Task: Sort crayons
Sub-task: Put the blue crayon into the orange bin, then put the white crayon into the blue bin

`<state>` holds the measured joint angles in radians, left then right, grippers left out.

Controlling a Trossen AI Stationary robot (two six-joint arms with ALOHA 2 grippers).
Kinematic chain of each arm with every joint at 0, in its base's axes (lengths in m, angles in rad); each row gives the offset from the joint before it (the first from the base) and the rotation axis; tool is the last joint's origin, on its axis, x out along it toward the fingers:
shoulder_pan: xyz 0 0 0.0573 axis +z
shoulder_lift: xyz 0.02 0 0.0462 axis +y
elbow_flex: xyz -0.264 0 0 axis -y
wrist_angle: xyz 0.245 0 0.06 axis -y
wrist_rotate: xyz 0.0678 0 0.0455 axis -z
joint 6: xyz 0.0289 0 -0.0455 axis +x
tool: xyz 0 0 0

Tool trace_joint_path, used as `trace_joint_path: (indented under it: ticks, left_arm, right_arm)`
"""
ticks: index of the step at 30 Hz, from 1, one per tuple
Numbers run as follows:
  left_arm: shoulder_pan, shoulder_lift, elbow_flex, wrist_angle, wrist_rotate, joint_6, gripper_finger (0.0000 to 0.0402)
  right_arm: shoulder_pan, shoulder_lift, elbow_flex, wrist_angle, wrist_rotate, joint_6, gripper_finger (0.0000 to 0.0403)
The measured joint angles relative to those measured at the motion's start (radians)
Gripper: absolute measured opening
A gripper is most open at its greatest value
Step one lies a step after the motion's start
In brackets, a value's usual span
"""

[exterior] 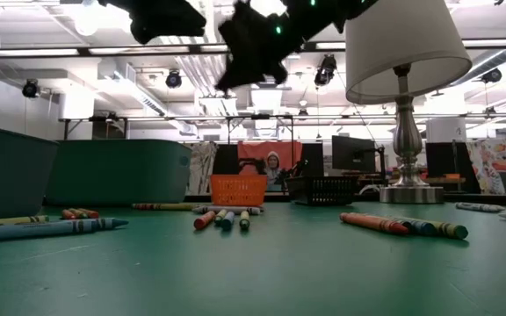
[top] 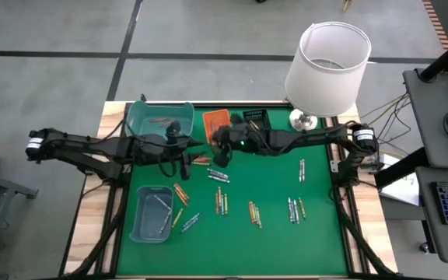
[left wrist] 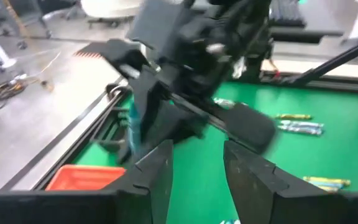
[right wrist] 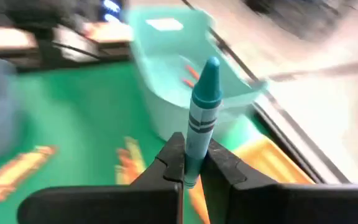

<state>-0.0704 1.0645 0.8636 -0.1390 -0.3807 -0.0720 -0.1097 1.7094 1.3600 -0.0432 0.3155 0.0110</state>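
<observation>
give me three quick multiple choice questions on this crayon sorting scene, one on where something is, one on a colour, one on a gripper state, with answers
1. Where is the white-shaded lamp?
A. at the table's far edge on the right arm's side
B. in the middle of the green mat
C. inside a tray

2. What colour is the crayon in the right gripper?
A. red
B. teal blue
C. yellow-green

3. How do the left gripper's fingers stand?
A. clamped on a crayon
B. shut on nothing
C. apart, with nothing between them

Answers:
1. A, the high view shows it at the far edge, beside the right arm.
2. B, the right wrist view shows a teal-blue crayon upright between the fingers.
3. C, the left wrist view shows a clear gap between both fingers.
</observation>
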Motion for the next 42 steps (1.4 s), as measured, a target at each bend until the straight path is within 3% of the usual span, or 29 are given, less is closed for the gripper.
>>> trace_joint_path:
  ticks: [6,11,22,30,42]
  left_arm:
    - [0.000,0.000,0.073,-0.140,-0.030,-0.004,0.0127]
    - [0.000,0.000,0.075,-0.154,-0.031,-0.005,0.0127]
    - [0.000,0.006,0.057,-0.156,-0.032,-0.016,0.0127]
    - [0.000,0.042,0.057,-0.165,-0.032,-0.031,0.0127]
    - [0.000,0.123,0.056,-0.177,-0.049,-0.018,0.0127]
  right_arm:
    - [-0.121,0.036,-0.025,-0.059,-0.005,0.102,0.0016]
    - [-0.180,0.110,-0.027,-0.049,-0.016,0.154,0.0021]
    - [-0.192,0.203,-0.001,-0.055,-0.055,0.174,0.0117]
    - [-0.177,0.117,-0.001,-0.123,-0.064,0.200,0.0145]
    - [-0.043,-0.075,-0.003,-0.569,-0.141,0.336,0.0126]
